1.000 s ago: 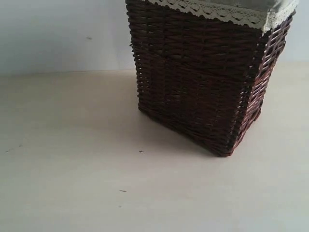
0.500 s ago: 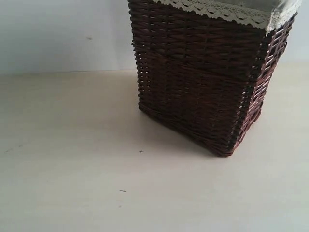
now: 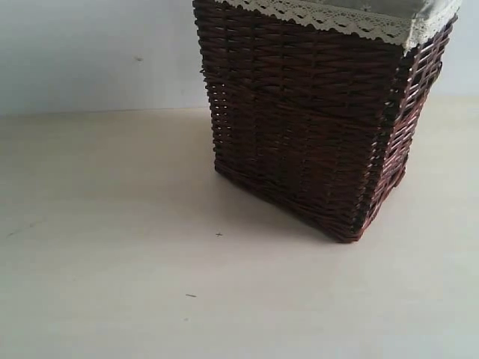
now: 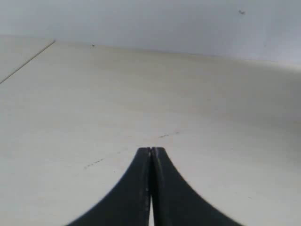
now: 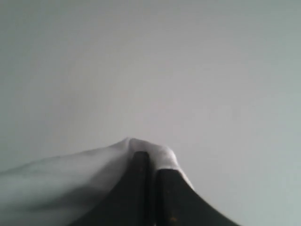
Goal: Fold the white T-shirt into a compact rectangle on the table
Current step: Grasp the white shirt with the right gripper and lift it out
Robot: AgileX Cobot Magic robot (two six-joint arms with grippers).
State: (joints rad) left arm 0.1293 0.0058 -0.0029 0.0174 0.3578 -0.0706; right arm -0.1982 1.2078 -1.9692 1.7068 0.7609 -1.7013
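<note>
In the right wrist view my right gripper [image 5: 151, 157] is shut on a bunch of white cloth, the white T-shirt [image 5: 70, 179], which drapes away from the black fingers against a plain pale background. The shirt's lettering is hidden. In the left wrist view my left gripper [image 4: 151, 149] is shut with nothing between its black fingers, low over the pale cream table [image 4: 94, 108]. Neither gripper nor the shirt shows in the exterior view, where only the table [image 3: 112, 247] and the basket appear.
A tall dark brown wicker basket [image 3: 314, 127] with a lace-trimmed cloth liner [image 3: 352, 19] stands at the back right of the table. A pale wall [image 3: 90, 52] rises behind. Tiny dark specks [image 3: 218, 234] dot the tabletop.
The basket shifts slightly from side to side between frames, ending a little further left than half a second ago. Nothing else in the exterior view has changed.
</note>
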